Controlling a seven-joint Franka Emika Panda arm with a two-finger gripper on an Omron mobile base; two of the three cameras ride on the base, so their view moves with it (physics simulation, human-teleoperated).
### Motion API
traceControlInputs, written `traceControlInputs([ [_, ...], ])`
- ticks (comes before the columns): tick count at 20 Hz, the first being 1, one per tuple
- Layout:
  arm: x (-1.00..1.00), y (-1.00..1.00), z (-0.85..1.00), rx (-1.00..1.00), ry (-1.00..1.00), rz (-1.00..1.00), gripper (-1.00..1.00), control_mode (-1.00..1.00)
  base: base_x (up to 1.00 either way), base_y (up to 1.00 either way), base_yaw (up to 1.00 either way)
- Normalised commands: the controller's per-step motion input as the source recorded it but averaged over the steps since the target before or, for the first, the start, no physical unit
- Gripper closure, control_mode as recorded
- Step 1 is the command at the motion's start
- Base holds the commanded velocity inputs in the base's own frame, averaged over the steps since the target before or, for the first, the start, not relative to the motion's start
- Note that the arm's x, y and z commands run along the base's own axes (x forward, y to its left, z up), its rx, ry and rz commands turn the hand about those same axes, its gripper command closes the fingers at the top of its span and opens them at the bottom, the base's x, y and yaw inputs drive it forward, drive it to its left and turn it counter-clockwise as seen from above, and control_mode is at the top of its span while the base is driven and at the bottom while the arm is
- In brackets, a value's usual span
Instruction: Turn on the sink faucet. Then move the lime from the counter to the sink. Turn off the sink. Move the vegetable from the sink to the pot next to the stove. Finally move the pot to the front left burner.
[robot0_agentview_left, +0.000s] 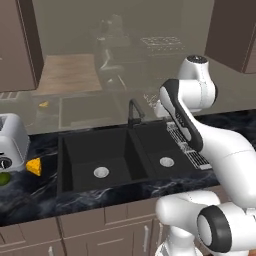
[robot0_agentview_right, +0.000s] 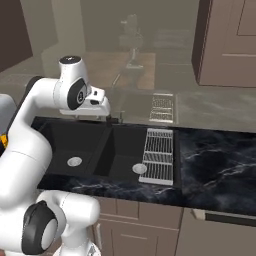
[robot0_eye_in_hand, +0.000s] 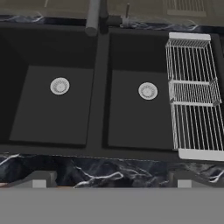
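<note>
From the left base view I have the sink (robot0_agentview_left: 80, 150) dead centre, both basins dry and bare, with the sink faucet (robot0_agentview_left: 134, 111) rising at twelve o'clock behind the divider. The lime (robot0_agentview_left: 4, 178) sits at nine o'clock on the counter (robot0_agentview_left: 35, 192), just beside the cheese wedge (robot0_agentview_left: 34, 166) and below the toaster (robot0_agentview_left: 11, 141); it is half cut by the frame edge, so I read its shape loosely.

From the right base view the gripper (robot0_agentview_right: 95, 119) hangs near the tap at about ten o'clock, above the basin's back edge, and a wire rack (robot0_agentview_right: 159, 155) covers the right rim.

In the hand view the finger tips (robot0_eye_in_hand: 37, 180) stand spread wide at six o'clock, nothing between them, with the spout at twelve.

The faucet comes first, I judge: a stiff, thin handle to nudge sideways. The lime looks light, firm and smooth, likely to roll, so I would pinch it across its middle
</note>
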Motion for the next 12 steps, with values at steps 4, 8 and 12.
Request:
traceControlInputs([
  [4, 0.00, 0.00, 0.00, 0.00, 0.00, 0.00, -1.00, 1.00, 0.20, 0.39, 0.00],
  [8, 0.00, 0.00, 0.00, 0.00, 0.00, 0.00, -1.00, 1.00, 0.40, 0.34, 0.00],
  [12, 0.00, 0.00, 0.00, 0.00, 0.00, 0.00, -1.00, 1.00, 0.42, -0.08, 0.00],
])
